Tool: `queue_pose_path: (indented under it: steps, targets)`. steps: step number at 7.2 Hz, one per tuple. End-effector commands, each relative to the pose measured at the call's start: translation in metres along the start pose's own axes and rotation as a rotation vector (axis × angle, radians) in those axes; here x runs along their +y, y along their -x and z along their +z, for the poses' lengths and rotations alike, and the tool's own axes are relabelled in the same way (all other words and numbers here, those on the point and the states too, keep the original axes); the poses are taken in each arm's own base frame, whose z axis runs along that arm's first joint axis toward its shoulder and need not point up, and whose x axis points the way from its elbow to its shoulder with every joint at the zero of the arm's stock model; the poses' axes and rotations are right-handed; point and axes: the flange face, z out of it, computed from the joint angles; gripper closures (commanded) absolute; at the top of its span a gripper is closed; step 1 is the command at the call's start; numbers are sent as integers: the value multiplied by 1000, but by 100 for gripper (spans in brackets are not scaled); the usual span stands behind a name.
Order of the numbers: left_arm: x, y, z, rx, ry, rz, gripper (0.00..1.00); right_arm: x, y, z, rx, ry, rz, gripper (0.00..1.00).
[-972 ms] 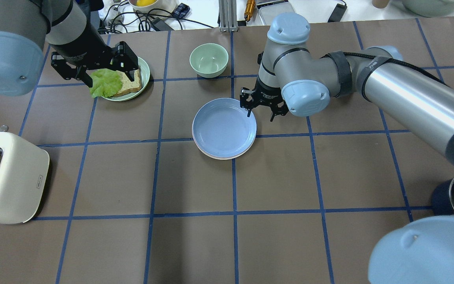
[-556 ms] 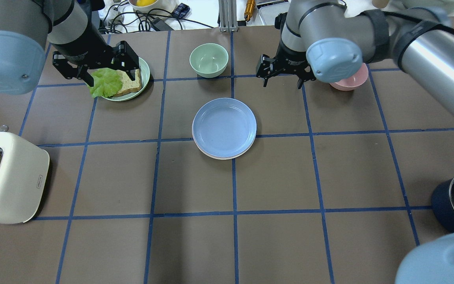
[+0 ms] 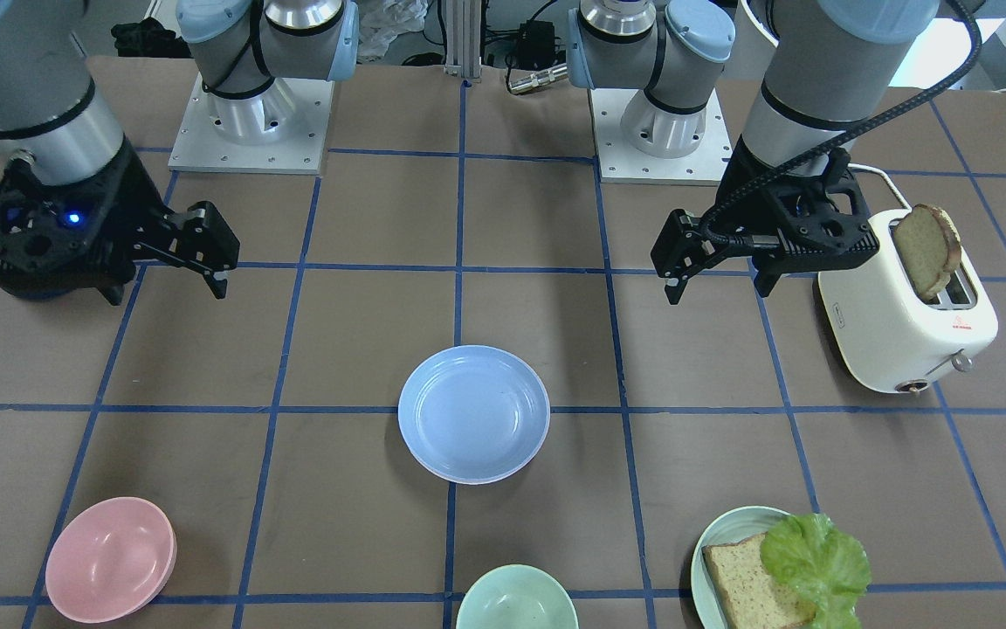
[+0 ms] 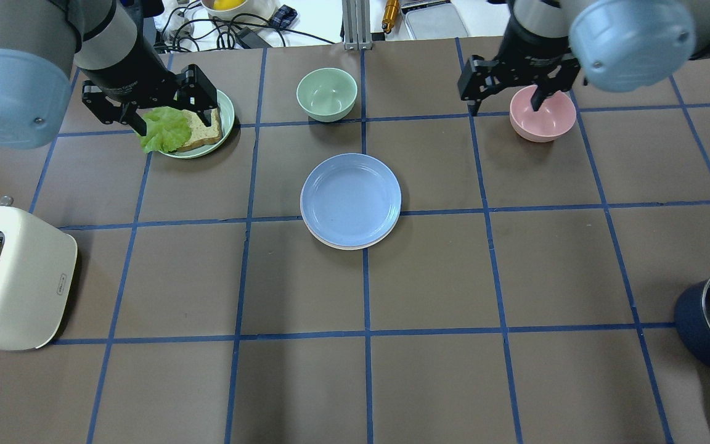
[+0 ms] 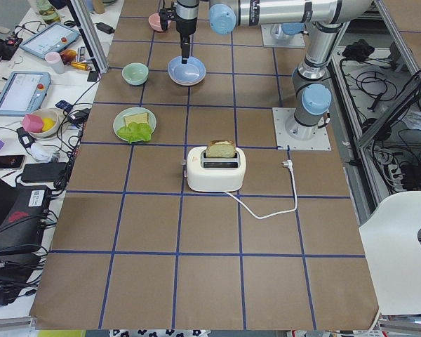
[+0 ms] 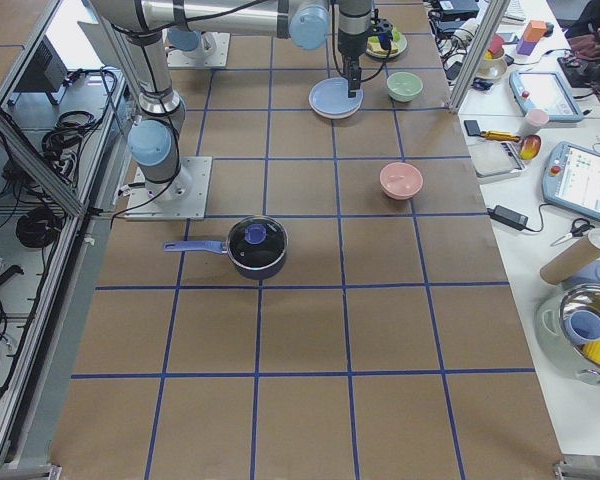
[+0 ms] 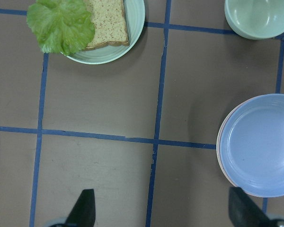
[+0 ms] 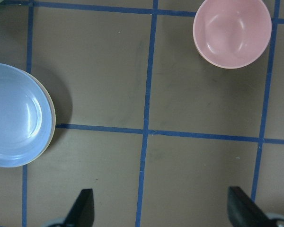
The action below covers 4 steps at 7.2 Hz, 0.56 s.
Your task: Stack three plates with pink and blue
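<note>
Overhead view, clock positions read from the centre. The worktop (image 4: 429, 277) is covered in brown sheeting ruled into squares by blue tape (image 4: 367, 290). At centre lies the blue plate (image 4: 350, 198), topmost of the stack; pale rims of the plates beneath (image 4: 338, 244) show at its 6 o'clock edge. Mint bowl (image 4: 326, 92) at 12, pink bowl (image 4: 543, 114) at 2, saucepan (image 4: 709, 327) at 4, toaster (image 4: 19, 277) at 8, teal plate (image 4: 227, 120) with bread and lettuce at 10. The left claw (image 4: 173, 114) hangs over the teal plate, jaws spread and empty; the right claw (image 4: 504, 102) hangs by the pink bowl, likewise released. Beyond 12 o'clock, a white bench (image 4: 312, 18) carries cables (image 4: 207, 28).
</note>
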Motion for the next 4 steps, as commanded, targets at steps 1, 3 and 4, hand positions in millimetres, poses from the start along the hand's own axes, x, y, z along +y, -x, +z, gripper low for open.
queue_pose_path:
  steps: [1, 3, 4]
  targets:
    - [-3, 0, 0, 1, -1, 0, 0, 16, -2, -23, -7, 20, 5, 0]
    - [-4, 1, -1, -1, -4, -1, 0, 21, 3, -28, 9, 27, 104, 0]
    - [-4, 1, -1, -2, -4, -1, 0, 22, 4, -28, 7, 27, 111, 0]
